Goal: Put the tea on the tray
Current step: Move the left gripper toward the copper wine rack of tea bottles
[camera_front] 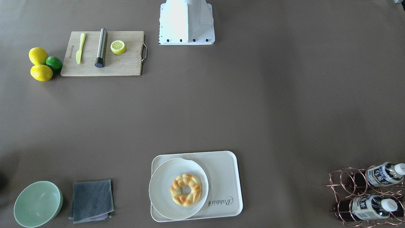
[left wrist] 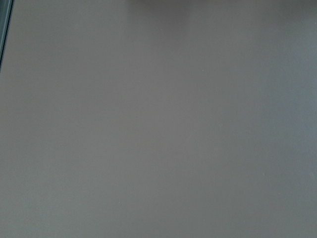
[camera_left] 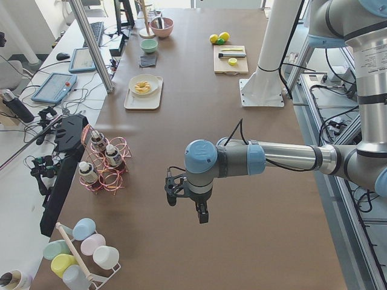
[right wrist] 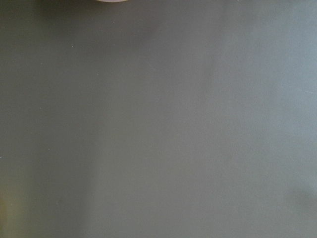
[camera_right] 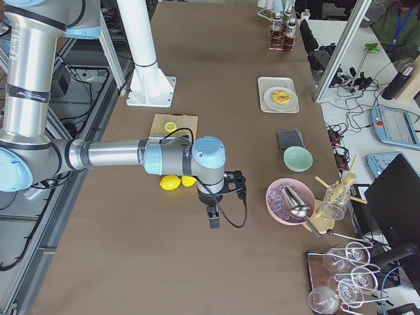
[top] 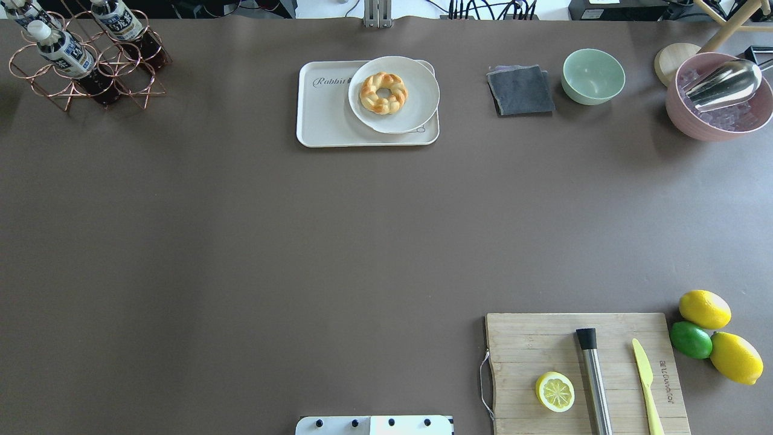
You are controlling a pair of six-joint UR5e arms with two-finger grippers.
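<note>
Tea bottles (top: pixel 63 51) lie tilted in the wire rack (top: pixel 36 84) at the far left corner of the table (top: pixel 241 241), well apart from the tray (top: pixel 326 115). The left gripper (camera_left: pixel 201 211) hangs over bare table and the right gripper (camera_right: pixel 213 216) does too, but you cannot tell if their fingers are apart or together. I think your best way is to use the left arm, open wide, hold one bottle round its middle under the cap (top: pixel 37 28), slide it out along its tilt so the rack stays put, then stand it on the bare part of the tray beside the plate (top: pixel 423 96) with the doughnut (top: pixel 383 92).
</note>
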